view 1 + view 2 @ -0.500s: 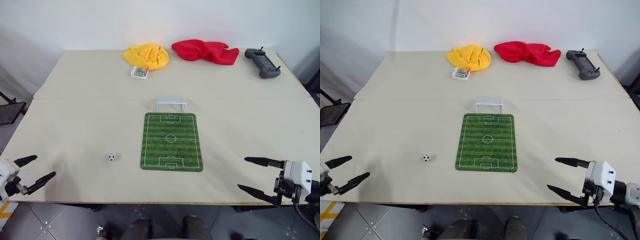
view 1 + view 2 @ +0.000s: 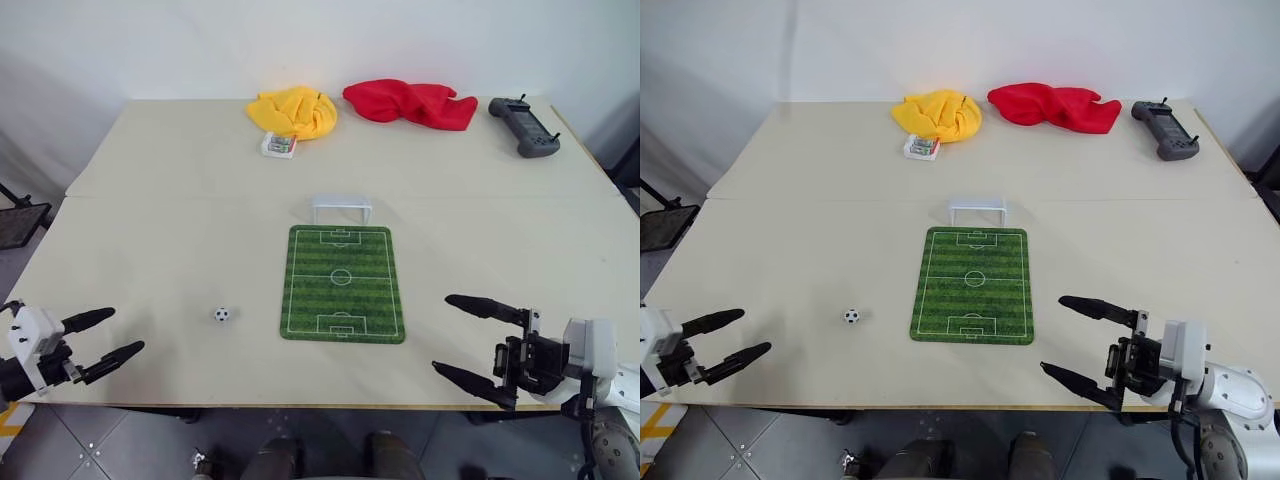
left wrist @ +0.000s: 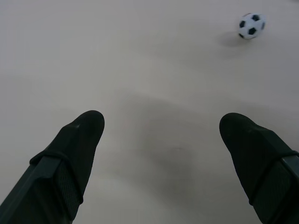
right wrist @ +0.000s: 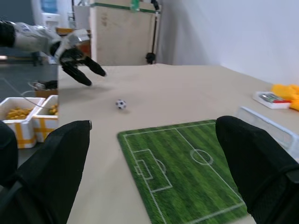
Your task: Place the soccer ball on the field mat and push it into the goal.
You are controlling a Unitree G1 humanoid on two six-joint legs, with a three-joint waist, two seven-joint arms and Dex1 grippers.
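Both arms have come inward over the near edge of the table [image 2: 180, 150] since the earlier frame; nothing on the table has shifted. The left gripper [image 2: 104, 335] hangs with its two black fingers spread wide and nothing between them, tips aimed toward the table's middle. Ahead of those tips, apart from them by a stretch of bare tabletop, sits the soccer ball [image 2: 222, 314], and the left wrist view shows it beyond the fingertips and off to one side, so the fingers do not yet bracket it.

The right gripper [image 2: 468, 340] is likewise wide and empty, with the near right corner of the field mat [image 2: 342, 283] just ahead of its fingers. The ball lies about half a mat's width off the mat's left edge. At the mat's far short end stands the goal [image 2: 341, 207], touching or nearly touching the mat, mouth facing down the pitch.

The ball looks very light, hard and smooth, likely to roll at the faintest nudge and to squirt out of a pinch that lands off-centre. The sensible hold is across its widest part, one fingertip on each side, closing gently. Once it is on the mat, a soft tap from behind along the pitch's length should be enough.

Further off lie a yellow cloth [image 2: 294, 110], a red cloth [image 2: 410, 102], a small white box [image 2: 279, 146] and a grey controller [image 2: 525, 126].
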